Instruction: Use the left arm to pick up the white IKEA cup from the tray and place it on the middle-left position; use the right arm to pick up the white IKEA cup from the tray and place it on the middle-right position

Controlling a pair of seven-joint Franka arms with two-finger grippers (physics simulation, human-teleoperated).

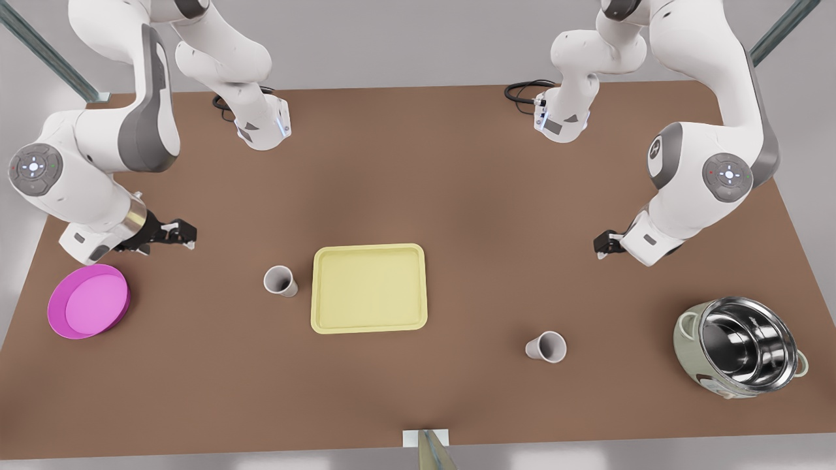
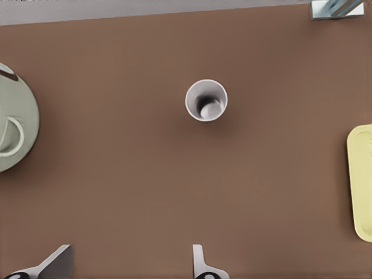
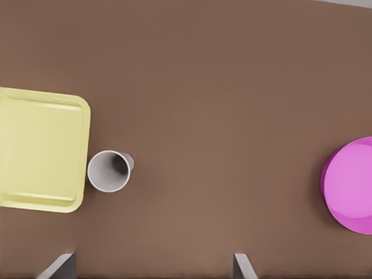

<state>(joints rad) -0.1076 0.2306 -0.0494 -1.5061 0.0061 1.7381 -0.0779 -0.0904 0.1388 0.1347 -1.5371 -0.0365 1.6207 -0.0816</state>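
- Two arms reach out low over the table from bases at its far edge, each bent sharply at the elbow.
- Left gripper (image 1: 604, 245) (image 2: 131, 264), on the plain white wrist, hovers at the front view's right, fingers spread apart and holding nothing.
- Right gripper (image 1: 179, 234) (image 3: 152, 266), on the brass-banded wrist, hovers at the front view's left near the dish (image 1: 88, 301), fingers likewise parted and holding nothing.
- Tray (image 1: 369, 288) lies mid-table.
- One cup (image 1: 281, 281) (image 3: 108, 171) stands upright on the table just beside the tray, on the front view's left of it.
- Second cup (image 1: 546, 346) (image 2: 206, 100) stands upright on the table well apart from the tray, between it and the pot (image 1: 741, 356).
- Table (image 1: 418, 163) is plain brown; pale grey floor surrounds it, and black cables curl at the arm bases.
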